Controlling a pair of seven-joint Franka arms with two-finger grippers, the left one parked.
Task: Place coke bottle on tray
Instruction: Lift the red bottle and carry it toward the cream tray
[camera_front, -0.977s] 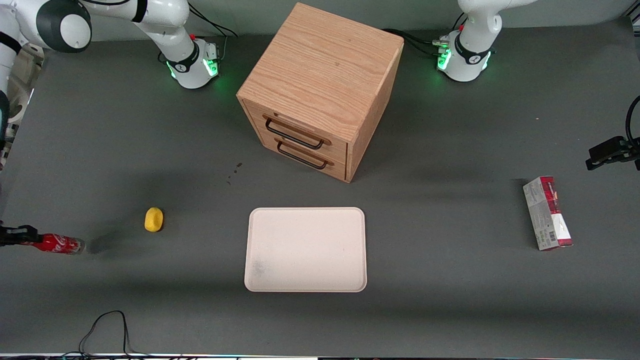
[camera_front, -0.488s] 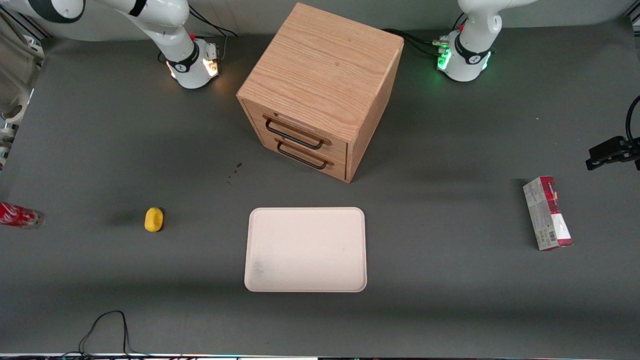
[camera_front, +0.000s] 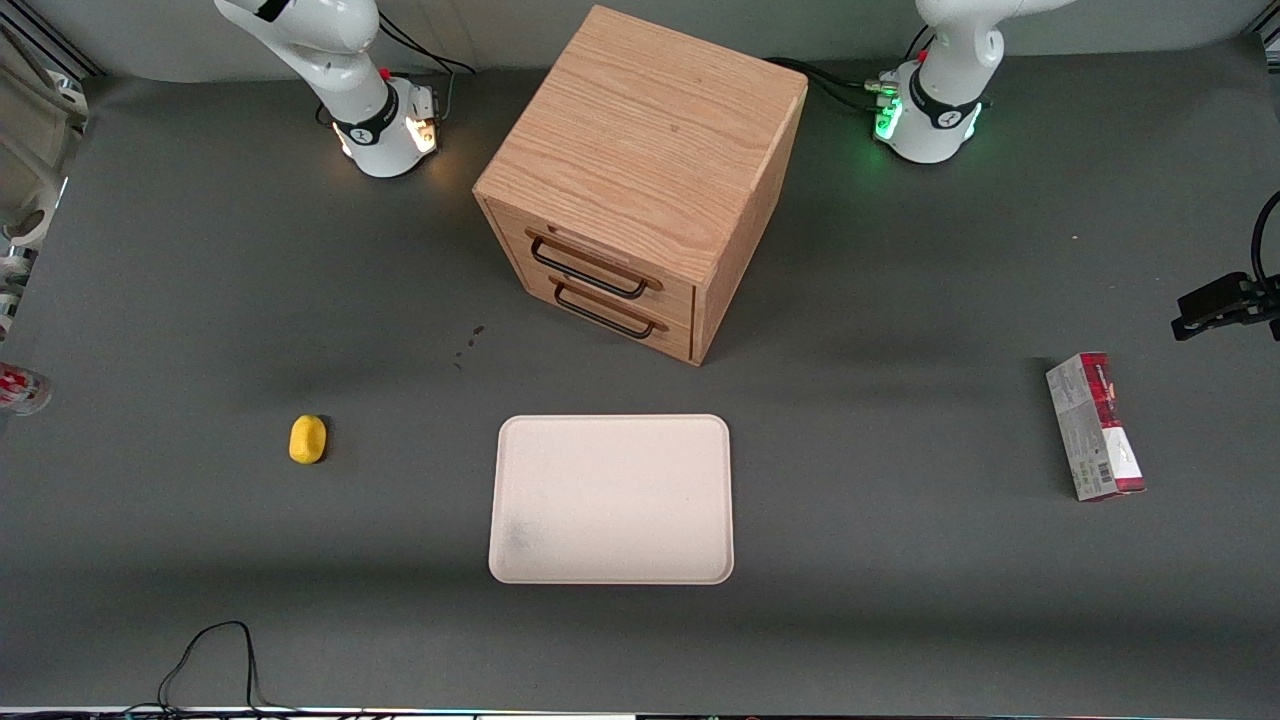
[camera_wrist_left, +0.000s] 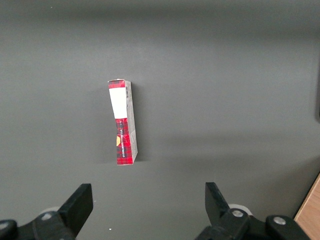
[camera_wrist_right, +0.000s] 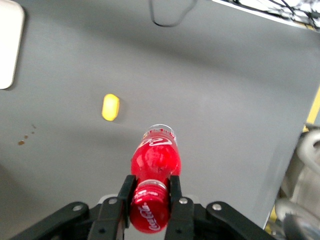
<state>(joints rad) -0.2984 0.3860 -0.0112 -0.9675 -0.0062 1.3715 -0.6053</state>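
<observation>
Gripping the bottle (camera_wrist_right: 156, 160) by its capped neck, the gripper (camera_wrist_right: 150, 197) has both fingers (camera_wrist_right: 174, 192) pressed against the red cap, so the bottle hangs below it, base down, clear of the table. From the front only the base of the bottle (camera_front: 18, 388) peeks in at the edge of the picture at the working arm's end of the table; the gripper itself is out of that view.

Below the gripper lies bare grey table. The yellow lump (camera_wrist_right: 110, 107) sits on the table between the gripper and the tray (camera_wrist_right: 10, 45), and the tray lies well apart from the gripper, toward the middle of the table, in front of the drawer cabinet (camera_front: 640, 180).

The step in hand looks like the carry. To do it well, keep the bottle high enough to pass over the lump and the tray's low rim, move smoothly so the hanging body does not swing in the neck grip, stop over the tray's middle, lower until the base rests flat, and only then let go.
</observation>
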